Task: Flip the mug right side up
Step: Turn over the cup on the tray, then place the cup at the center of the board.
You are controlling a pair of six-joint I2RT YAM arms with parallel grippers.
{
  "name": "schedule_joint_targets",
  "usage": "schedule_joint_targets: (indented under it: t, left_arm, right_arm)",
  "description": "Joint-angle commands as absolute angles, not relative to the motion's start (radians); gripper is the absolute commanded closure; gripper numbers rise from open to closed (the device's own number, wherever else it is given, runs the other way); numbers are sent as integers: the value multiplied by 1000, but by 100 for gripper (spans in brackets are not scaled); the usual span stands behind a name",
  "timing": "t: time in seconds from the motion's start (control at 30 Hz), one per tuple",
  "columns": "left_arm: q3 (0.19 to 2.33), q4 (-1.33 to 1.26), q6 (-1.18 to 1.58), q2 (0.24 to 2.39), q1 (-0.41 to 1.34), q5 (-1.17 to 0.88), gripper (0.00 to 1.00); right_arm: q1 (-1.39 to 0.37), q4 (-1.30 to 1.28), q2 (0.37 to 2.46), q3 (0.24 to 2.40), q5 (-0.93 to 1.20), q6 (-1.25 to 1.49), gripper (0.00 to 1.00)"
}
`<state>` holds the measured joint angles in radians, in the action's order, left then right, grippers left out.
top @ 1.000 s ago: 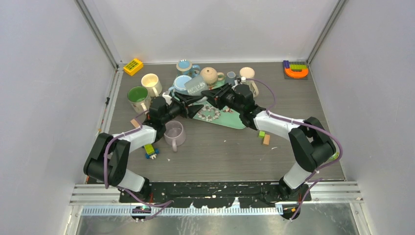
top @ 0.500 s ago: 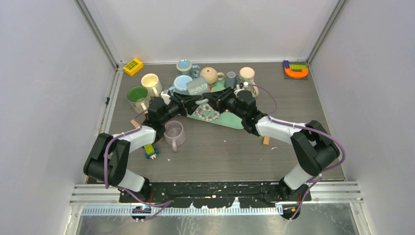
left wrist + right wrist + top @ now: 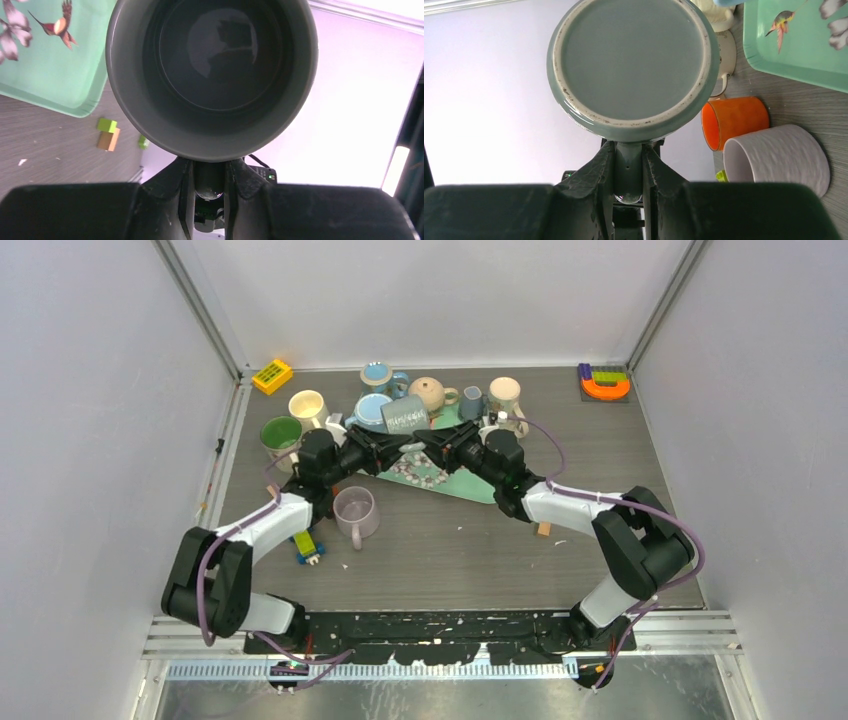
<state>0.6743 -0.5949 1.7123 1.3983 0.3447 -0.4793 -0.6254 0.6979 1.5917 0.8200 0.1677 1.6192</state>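
Mug (image 3: pixel 405 418), sideways at upper middle, has its handle (image 3: pixel 628 172) clenched by left hand (image 3: pixel 209 167) and right hand (image 3: pixel 628 160) together; opposing twists could wrench it loose.

The mug (image 3: pixel 405 418) is slate grey with faint pale lettering on its side, dark and glossy within. Its base is a paler blue-grey, ringed in speckled off-white. The tray (image 3: pixel 45 75) is mint green, printed with a red-brown bird and whitish blossoms. The table (image 3: pixel 450 550) is dark grey wood-grain. Brighter bits catch the eye: an orange mug (image 3: pixel 735 120), a pale lilac mug (image 3: pixel 355 512), a cream mug (image 3: pixel 308 408), a yellow block (image 3: pixel 272 375) gridded with green squares, and an orange arch (image 3: pixel 605 388).
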Motion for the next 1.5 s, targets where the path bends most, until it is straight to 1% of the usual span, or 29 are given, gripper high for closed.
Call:
schedule_joint_targets:
  t: [0.0,0.13,0.2,0.37,0.53,0.6,0.73,0.87,0.97,1.17,1.47]
  left_arm:
    - [779,-395,1510,1297,334,-479,100]
    - [842,-238,1388,1253,334,-459,100]
    - [874,-181,1339,1245,334,-455,100]
    - [930,-87,1238,1235,334,-479,100]
    - [975,50,1109,1211,334,-489,100]
    - [1000,104,1057,1211,336,-516,100]
    - [1054,241,943,1209,359,-527,100]
    - [1096,400,807,1196,431,-451,100]
    - [1109,508,735,1189,497,-352,100]
    - [1090,609,669,1171,648,-190,100]
    - [1028,667,652,1176,801,-16,100]
  right_arm:
    - [-638,816,1519,822,191,1598,88]
    - [-637,746,1498,811,180,1561,55]
    - [-638,673,1479,817,173,1518,47]
    - [-637,394,1381,847,110,1380,38]
    - [-637,71,1257,890,7,1206,23]
    - [-638,-53,1215,908,-58,1141,19]
    - [-635,-218,1147,960,-177,1016,11]
    - [-609,-323,1125,1026,-211,916,1]
    - [-556,-365,1137,1059,-185,868,0]
    - [-415,-385,1162,1062,-89,843,0]
    - [-364,-351,1198,1043,-30,845,0]
